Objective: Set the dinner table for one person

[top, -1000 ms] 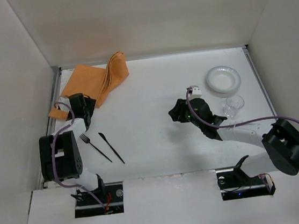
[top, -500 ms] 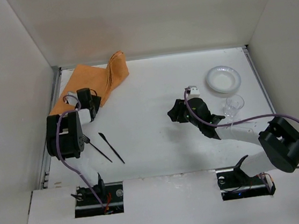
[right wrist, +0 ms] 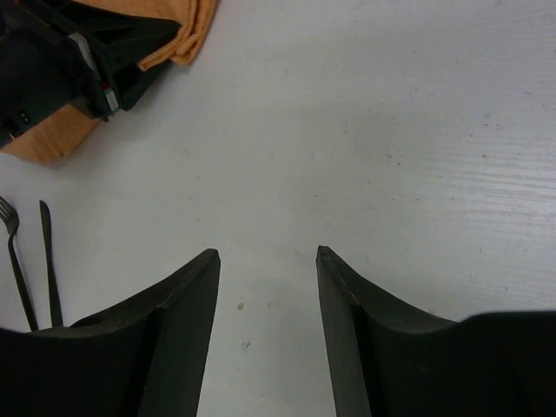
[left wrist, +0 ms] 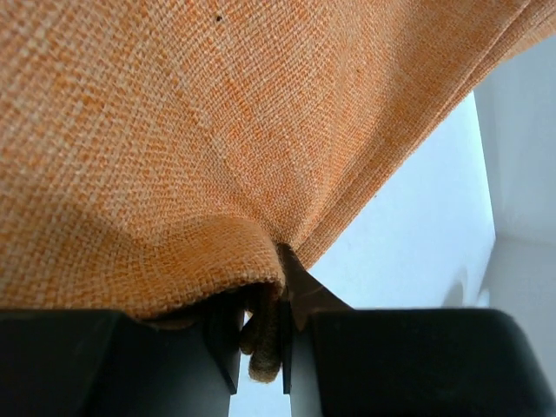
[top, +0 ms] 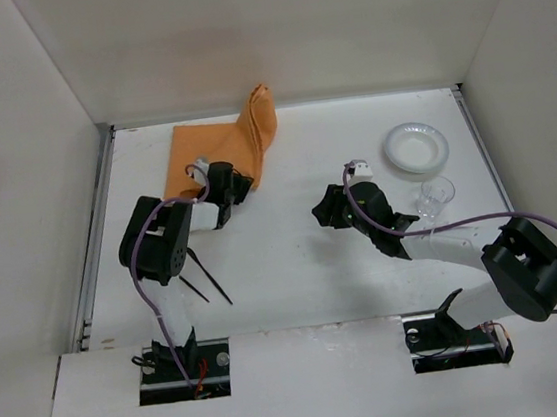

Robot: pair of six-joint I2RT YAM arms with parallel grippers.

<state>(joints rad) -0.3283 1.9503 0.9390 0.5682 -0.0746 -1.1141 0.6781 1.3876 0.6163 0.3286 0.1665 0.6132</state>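
Observation:
My left gripper (top: 237,186) is shut on a bunched edge of the orange placemat (top: 213,143), which lies at the back left of the dinner table (top: 296,277) with one side folded up into a peak. In the left wrist view the cloth (left wrist: 217,130) fills the picture and a fold of it is pinched between the jaws of the gripper (left wrist: 261,306). A black fork (top: 195,290) and knife (top: 216,285) lie beside the left arm, partly hidden by it. My right gripper (top: 321,214) hovers open over bare tabletop, nothing between its fingers (right wrist: 195,295).
A white plate (top: 415,146) sits at the back right, with a clear glass (top: 437,193) just in front of it. White walls enclose the table, and grey rails (top: 96,244) run along its sides. The right wrist view shows fork (right wrist: 16,261), knife (right wrist: 49,261) and placemat corner (right wrist: 178,39).
The left gripper shut on the placemat's edge and swung right toward the table's middle, dragging the cloth along. The right arm barely moved.

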